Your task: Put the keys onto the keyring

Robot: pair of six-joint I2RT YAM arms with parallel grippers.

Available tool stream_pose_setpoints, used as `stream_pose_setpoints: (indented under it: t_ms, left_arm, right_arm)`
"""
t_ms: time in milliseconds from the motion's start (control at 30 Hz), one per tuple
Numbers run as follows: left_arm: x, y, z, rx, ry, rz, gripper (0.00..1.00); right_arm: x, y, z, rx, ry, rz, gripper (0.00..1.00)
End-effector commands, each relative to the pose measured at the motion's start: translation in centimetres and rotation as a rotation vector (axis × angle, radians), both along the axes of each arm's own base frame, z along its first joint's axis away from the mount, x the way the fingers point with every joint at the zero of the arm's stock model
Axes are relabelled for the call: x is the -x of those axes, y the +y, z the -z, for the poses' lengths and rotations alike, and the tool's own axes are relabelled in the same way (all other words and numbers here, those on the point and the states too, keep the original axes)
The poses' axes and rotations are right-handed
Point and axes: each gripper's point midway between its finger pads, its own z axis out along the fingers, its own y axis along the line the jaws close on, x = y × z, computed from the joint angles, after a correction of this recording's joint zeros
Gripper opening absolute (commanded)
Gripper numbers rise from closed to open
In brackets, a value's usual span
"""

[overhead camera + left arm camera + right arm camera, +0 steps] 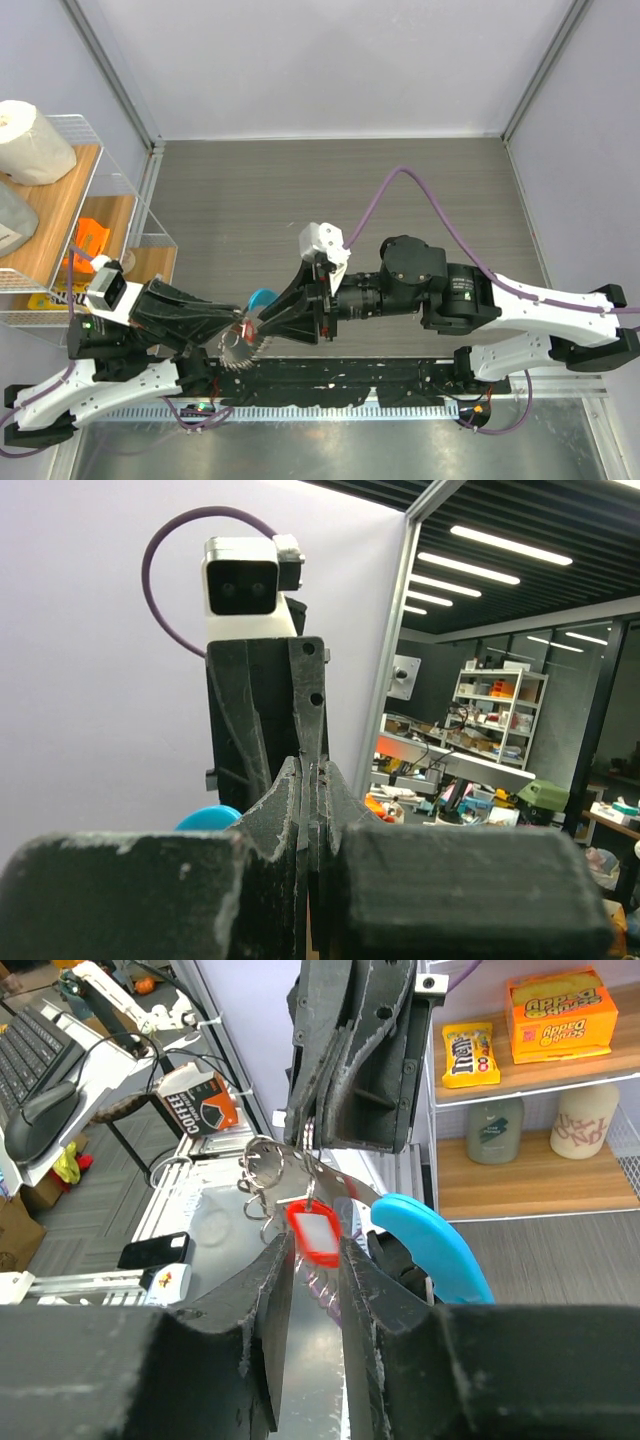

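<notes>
The key [313, 1232] has a red plastic head and hangs from small silvery rings [262, 1165]. It sits between the fingertips of my right gripper [315, 1250], which are slightly open. My left gripper [305, 1140] faces it, shut on the keyring's metal strip beside the light-blue crescent tag [430, 1245]. In the top view both grippers meet tip to tip above the table's near edge: left gripper [238, 325], right gripper [262, 322], blue tag [262, 297], red key [243, 327]. The left wrist view shows my left gripper [312, 775] closed and the tag [208, 817].
A wire shelf [140, 215] stands at the left with a paper towel roll [30, 140] and an orange pack [90, 238]. A black rail [330, 385] runs along the near edge. Grey walls enclose the wooden table [330, 190].
</notes>
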Motion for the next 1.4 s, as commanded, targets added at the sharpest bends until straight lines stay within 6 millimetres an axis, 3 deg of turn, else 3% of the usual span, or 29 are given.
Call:
stream_pose_setpoints:
  t_ms: [0, 400, 1133, 1367]
  left_arm:
    - [0.1, 1.6, -1.7, 0.091, -0.002, -0.015, 0.0]
    - [-0.7, 1.5, -1.5, 0.088, 0.034, -0.042, 0.0]
    - [-0.8, 1.8, -1.3, 0.093, 0.038, -0.05, 0.0]
    - [-0.8, 1.9, -1.4, 0.097, 0.034, -0.055, 0.0]
  right_arm:
    - [-0.1, -1.6, -4.2, -0.09, -0.042, 0.018, 0.31]
    - [-0.2, 0.0, -4.6, -0.056, -0.065, 0.034, 0.35]
    - [-0.8, 1.6, -4.7, -0.041, -0.091, 0.069, 0.33]
    - [-0.9, 2.0, -4.7, -0.038, -0.097, 0.072, 0.18]
